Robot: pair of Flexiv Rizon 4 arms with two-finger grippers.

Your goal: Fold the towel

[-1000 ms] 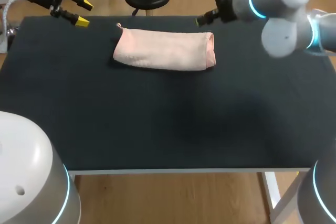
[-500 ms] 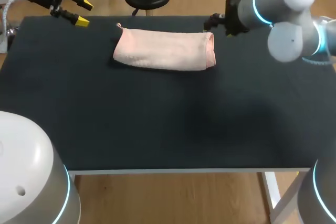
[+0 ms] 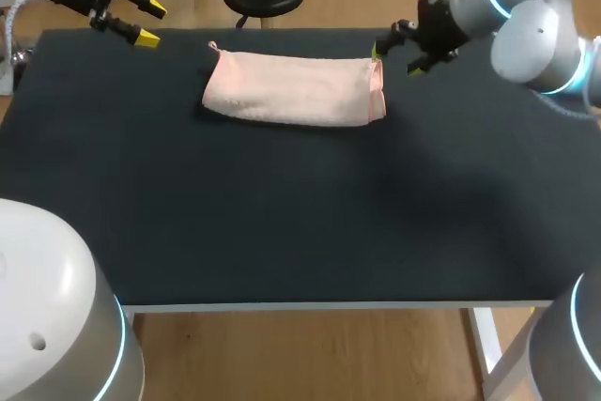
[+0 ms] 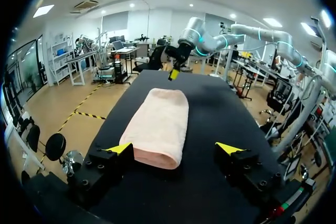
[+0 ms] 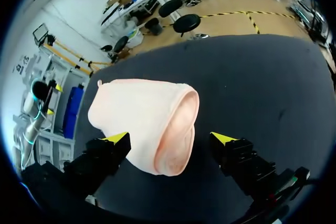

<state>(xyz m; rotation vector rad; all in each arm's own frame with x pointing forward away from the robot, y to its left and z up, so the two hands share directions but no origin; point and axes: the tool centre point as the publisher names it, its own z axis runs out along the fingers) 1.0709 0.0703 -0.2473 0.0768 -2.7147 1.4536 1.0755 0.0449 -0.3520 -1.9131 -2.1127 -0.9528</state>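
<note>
Pink terry towel (image 3: 293, 89) lay as a folded strip near the 12 o'clock edge of the black table (image 3: 282, 213), long axis running from 9 to 3 o'clock.

My right gripper (image 3: 394, 60) stood at the strip's 3 o'clock end. In the right wrist view its fingers were spread wide, gripping nothing, with the layered end of the towel (image 5: 149, 121) between and just ahead of them.

My left gripper (image 3: 150, 23) hung off toward 10 o'clock from the towel, apart from it, fingers also spread and empty.

Judged step: take the 3 o'clock end for one more fold toward 9 o'clock. Recommended procedure:
1. Descend until one finger slides under all layers.
2. Pinch every layer, not only the top one.
3. Lift low and carry straight across.
4. Match end to end before release.
</note>
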